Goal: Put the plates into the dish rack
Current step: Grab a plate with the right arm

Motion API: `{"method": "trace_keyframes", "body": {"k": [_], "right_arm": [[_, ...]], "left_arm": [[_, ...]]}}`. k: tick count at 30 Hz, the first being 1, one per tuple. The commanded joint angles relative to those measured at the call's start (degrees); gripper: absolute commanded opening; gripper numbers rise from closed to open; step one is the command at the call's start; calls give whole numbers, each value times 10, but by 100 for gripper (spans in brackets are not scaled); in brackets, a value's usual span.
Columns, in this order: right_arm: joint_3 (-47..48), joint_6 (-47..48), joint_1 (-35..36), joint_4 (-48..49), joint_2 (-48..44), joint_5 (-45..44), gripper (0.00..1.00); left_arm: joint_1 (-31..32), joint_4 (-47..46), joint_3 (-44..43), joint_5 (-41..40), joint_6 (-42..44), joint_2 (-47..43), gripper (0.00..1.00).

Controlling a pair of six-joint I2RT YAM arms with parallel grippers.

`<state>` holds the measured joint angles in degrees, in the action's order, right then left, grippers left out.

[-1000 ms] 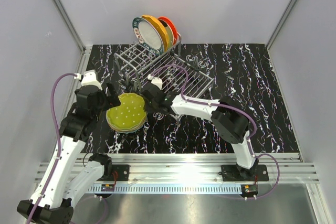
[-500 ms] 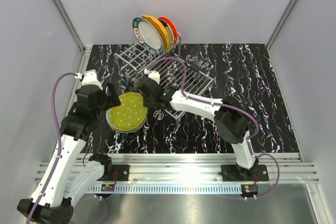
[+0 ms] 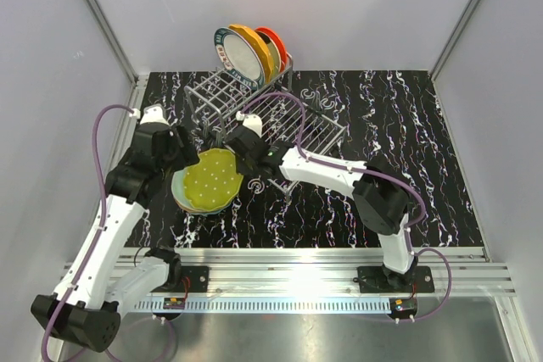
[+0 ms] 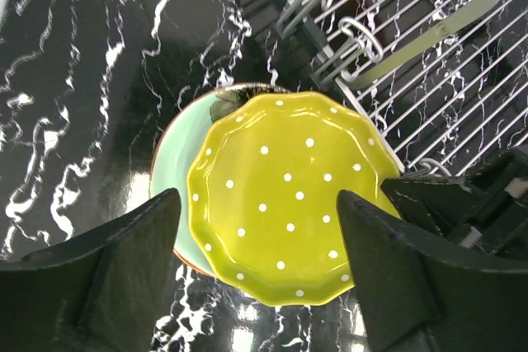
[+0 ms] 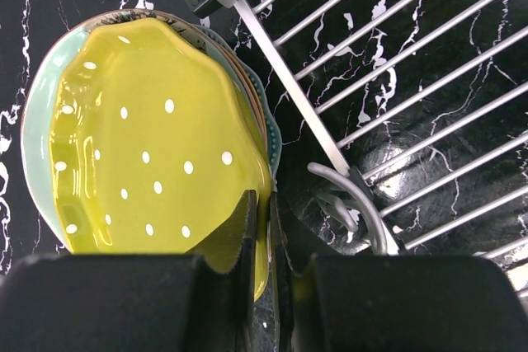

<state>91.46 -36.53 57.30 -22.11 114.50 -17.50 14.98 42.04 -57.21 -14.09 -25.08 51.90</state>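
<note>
Dotted yellow-green plate (image 5: pixel 148 154) faces up atop the stack (image 4: pixel 169 183). Right gripper (image 5: pixel 271 204) pinches its rim; left gripper (image 3: pixel 182 147) gapes wide, holding nothing.

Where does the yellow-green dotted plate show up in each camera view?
Top external: dotted plate left of centre.
Left wrist: centre of the picture.
Right wrist: left half, rim gripped by the right pincer.
Shared landmark: dish rack wires, up and right of the plate in all.
</note>
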Motion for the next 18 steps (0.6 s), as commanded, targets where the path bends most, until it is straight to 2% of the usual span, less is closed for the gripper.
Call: {"method": "trace_keyframes", "body": {"k": [1,3,6,8,13,18], "right_arm": [[-1,7,6,50,-56,-20,0],[-14,5,6,55,-62,-21,0],[-28,3,5,62,-68,-22,0],[-35,1,6,65,-72,-17,0],[-40,5,4,68,-73,-13,0],[-58,1,4,84,-79,-3,0]], "left_arm": [[-7,7,-3,13,-54,16,75],[-9,5,17,20,-85,26,65],[-15,4,40,38,-122,57,56],[-17,2,53,48,-145,70,56],[-19,1,81,28,-186,96,40],[-19,-7,104,10,-211,119,31]]}}
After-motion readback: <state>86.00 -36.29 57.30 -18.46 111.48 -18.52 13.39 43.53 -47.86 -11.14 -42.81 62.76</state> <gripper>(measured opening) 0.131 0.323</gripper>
